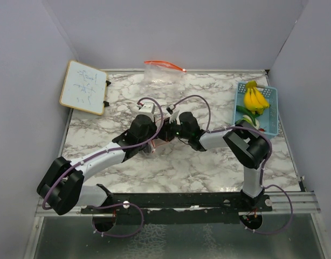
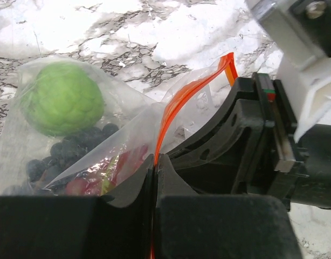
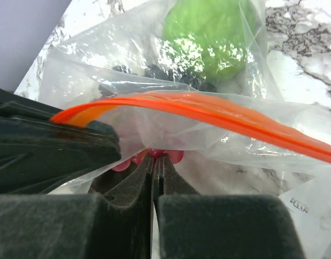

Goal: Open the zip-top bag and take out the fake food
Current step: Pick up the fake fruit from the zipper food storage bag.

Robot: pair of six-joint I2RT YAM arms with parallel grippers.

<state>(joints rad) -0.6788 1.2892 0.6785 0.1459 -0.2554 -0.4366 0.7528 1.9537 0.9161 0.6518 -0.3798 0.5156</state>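
Glossy clear plastic bag point(image 2: 128, 121), marble-look tabletop point(image 1: 208, 167)

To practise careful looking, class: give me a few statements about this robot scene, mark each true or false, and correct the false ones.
1. The banana bunch lies in the light-blue basket. True.
2. The lime-green fruit lies loose on the marble. False: it is inside the zip-top bag, next to the dark grapes.
3. The left gripper is shut on the zip-top bag at its orange zip strip, and the right gripper reaches into the bag's mouth. True.
4. The whiteboard stands at the far right. False: it stands at the far left.
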